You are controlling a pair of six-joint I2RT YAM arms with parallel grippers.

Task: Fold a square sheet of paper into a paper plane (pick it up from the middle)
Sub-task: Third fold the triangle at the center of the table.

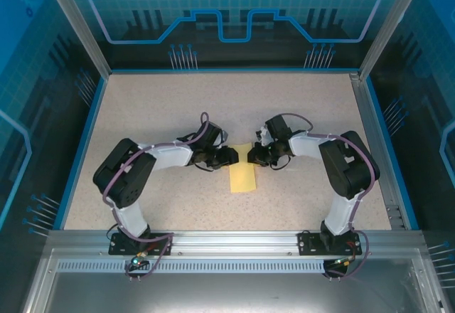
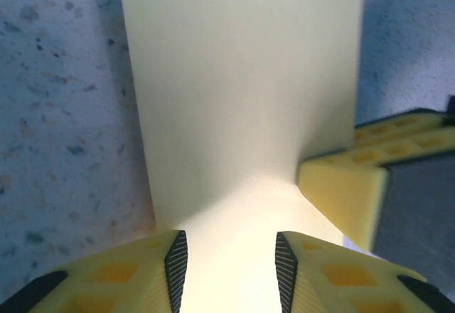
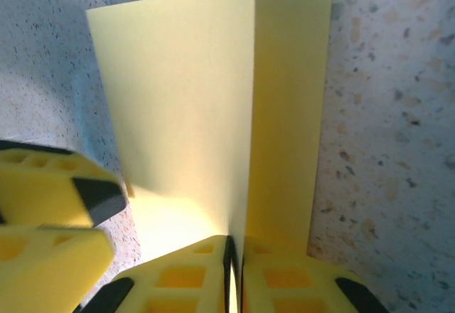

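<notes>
The square sheet of thin pale-yellow paper (image 1: 242, 176), part-folded on the speckled worktop (image 1: 178, 99) between the arms, could be torn or creased askew if pulled while pinched at one raised flap only. The right pincer (image 3: 232, 256) is clenched on that upright flap. The left pincer (image 2: 231, 256) is seen part-open, its ribbed pads (image 2: 175, 260) flanking the sheet, no grip made out.
</notes>
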